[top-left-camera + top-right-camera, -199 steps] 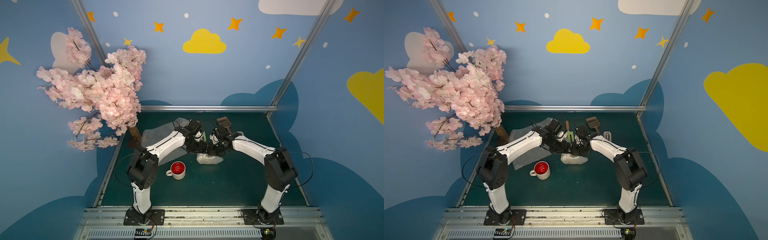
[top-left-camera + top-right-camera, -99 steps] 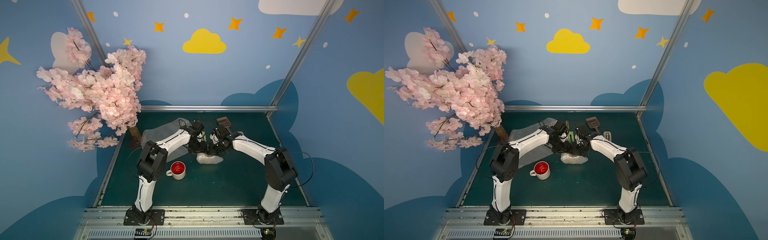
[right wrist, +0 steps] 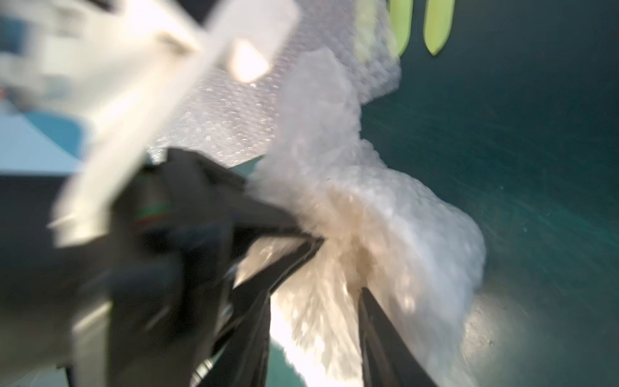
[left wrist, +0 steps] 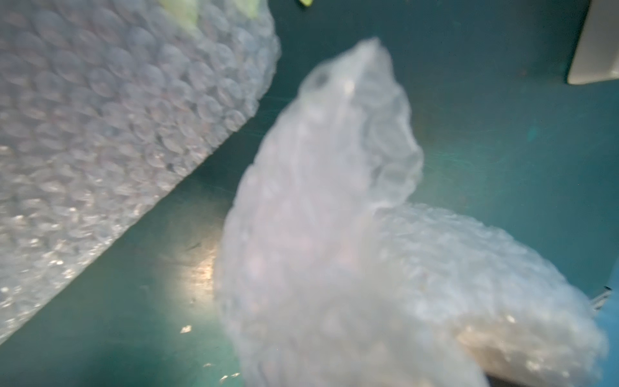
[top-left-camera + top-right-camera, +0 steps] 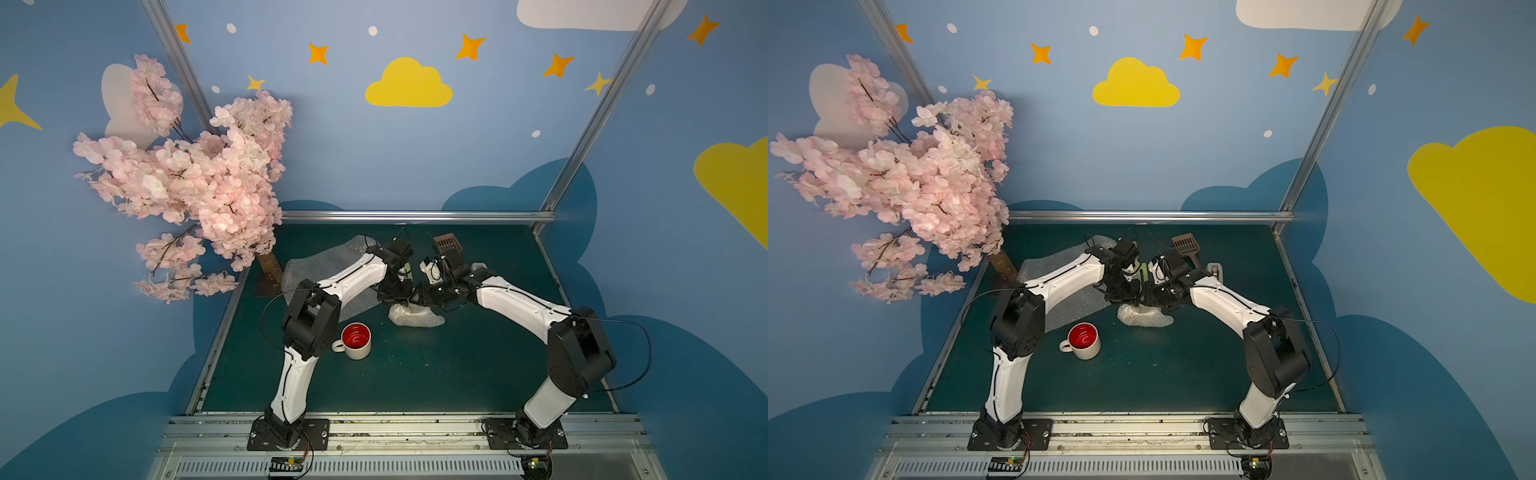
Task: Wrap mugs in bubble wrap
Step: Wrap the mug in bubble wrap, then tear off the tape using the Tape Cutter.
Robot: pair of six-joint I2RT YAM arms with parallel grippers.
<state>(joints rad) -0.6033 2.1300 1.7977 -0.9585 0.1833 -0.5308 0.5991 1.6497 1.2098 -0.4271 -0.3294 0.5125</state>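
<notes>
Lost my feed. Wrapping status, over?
Left gripper pinching wrapped bundle; right gripper open astride it. Red mug bare; spare sheet unused. Nothing blocking.

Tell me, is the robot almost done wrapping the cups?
About halfway. Looks done: one bubble-wrap bundle, likely hiding a mug. In hand: the left gripper seems to pinch that bundle; the right gripper has its jaws apart around it. Still to do: the red mug sits bare near the flat sheet.

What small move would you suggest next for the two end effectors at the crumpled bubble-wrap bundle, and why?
Probably back the right end effector away from the crumpled translucent bubble-wrap bundle: its jaws stand apart around the gathered wrap, while the left end effector looks pinched on that tuft.
</notes>
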